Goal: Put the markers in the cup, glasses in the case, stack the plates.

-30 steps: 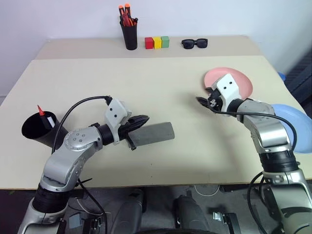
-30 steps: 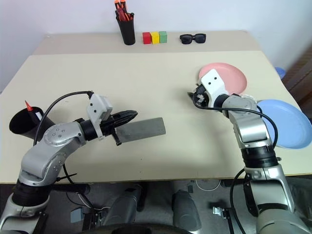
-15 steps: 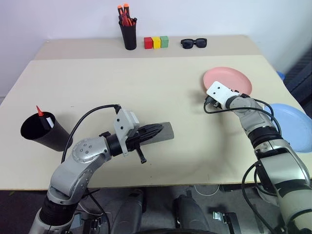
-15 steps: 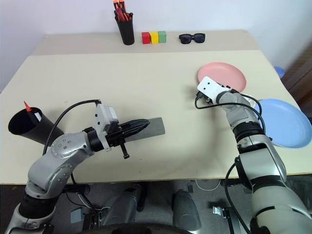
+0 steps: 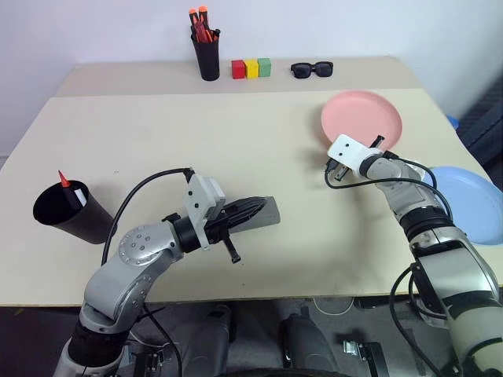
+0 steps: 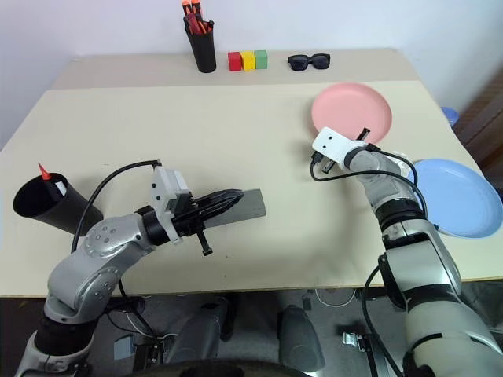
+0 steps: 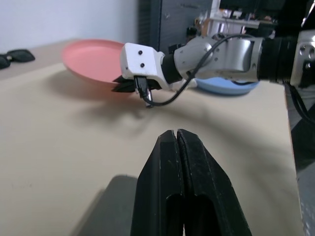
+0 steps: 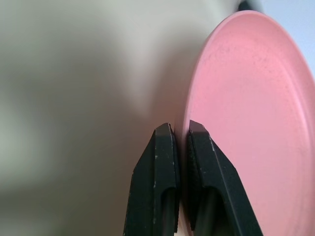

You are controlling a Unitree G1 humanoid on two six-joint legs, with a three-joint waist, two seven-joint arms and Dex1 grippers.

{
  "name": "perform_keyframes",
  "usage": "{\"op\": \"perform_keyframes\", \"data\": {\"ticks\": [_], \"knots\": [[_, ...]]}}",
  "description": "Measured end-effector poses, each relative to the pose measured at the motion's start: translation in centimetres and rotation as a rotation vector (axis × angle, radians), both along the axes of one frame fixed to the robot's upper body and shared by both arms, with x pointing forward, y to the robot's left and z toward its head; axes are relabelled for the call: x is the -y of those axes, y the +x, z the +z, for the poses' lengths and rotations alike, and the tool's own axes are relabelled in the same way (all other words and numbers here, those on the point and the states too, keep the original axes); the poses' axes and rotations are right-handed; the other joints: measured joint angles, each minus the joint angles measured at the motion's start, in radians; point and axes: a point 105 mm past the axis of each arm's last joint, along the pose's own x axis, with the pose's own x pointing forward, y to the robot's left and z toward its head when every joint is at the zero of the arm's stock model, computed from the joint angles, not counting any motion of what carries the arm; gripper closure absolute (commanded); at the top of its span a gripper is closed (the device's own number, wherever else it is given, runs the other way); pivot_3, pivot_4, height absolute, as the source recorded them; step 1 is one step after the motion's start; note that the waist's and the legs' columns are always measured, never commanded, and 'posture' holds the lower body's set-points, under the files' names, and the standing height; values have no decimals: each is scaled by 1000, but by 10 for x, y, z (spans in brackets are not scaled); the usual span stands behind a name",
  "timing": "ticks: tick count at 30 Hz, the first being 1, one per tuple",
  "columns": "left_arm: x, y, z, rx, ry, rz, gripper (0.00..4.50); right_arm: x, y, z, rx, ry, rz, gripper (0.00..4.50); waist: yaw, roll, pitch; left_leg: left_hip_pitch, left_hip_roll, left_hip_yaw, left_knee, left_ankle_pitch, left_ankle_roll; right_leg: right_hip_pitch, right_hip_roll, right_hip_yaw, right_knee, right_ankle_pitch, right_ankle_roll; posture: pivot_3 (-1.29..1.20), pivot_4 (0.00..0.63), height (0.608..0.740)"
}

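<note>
The markers (image 5: 69,188) look to be dealt with: at least one stands in the black cup (image 5: 69,214) near the table's (image 5: 196,133) left edge, its red tip poking above the rim with a pale body beside it, though whether both pens are inside cannot be told. The grey case (image 5: 259,212) lies shut near the front of the table, and since no thin-rimmed glasses are lying out anywhere, they are probably already inside it; the chunky sunglasses (image 5: 312,69) at the back, by the coloured blocks (image 5: 251,68) and the pen holder (image 5: 208,56), are not part of the job. What is plainly left is the stacking. The pink plate (image 5: 361,118) and the blue plate (image 5: 471,203) sit apart on the right side, the blue one overhanging the table's right edge, nearer the robot than the pink. The right pincer (image 8: 179,142) is closed on the near rim of the pink plate: its two fingers stand on either side of the thin edge, nipping it, and the plate's far side appears tilted up off the table. The left pincer (image 7: 175,142) is closed and empty, its fingers pressed together well above the case's near end, not resting on it.
</note>
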Motion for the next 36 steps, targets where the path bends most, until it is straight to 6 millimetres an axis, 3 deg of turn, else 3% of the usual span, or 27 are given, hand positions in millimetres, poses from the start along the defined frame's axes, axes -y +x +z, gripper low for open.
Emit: {"op": "perform_keyframes", "data": {"ticks": [4,9,14,19,22,26,29,36], "knots": [[4,1,-2,-11,-6,-29,4500,19,-27,27,28,38,8,4435,13,0,0,-1,-1,-1,0,0,0,0,0,0,0,0,0,0,150,734],[20,-4,-6,5,21,-162,4500,78,-84,41,-65,84,-112,4435,32,1,-1,0,-1,-1,1,-1,1,1,-1,-1,-1,0,0,0,150,734],[30,1,-15,2,45,-245,4500,130,-143,26,-199,128,-285,4435,24,2,-1,1,0,1,1,-1,2,2,-1,0,-1,0,0,0,150,734],[38,2,-16,26,45,-299,4500,143,-172,-2,-314,144,-368,4435,5,6,-3,2,1,2,1,-1,2,3,-1,0,-1,-1,0,0,150,734],[39,3,-16,29,43,-303,4500,145,-179,-14,-360,162,-392,4435,3,6,-3,2,1,2,1,-1,2,3,-1,0,-1,-1,0,0,150,734],[40,1,-18,30,52,-310,4500,145,-181,-18,-380,192,-402,2999,6,6,-3,2,0,1,2,-1,2,4,-1,0,-1,-1,0,0,150,734],[39,1,-22,19,61,-303,4500,138,-177,-12,-361,198,-371,1482,5,6,-3,2,0,1,2,-1,2,4,-1,0,-1,-1,0,0,150,734],[36,2,-24,16,66,-277,4500,112,-144,22,-229,271,-248,1482,2,5,-3,3,1,1,2,-1,2,5,-1,0,-2,-1,0,0,150,734]]}}
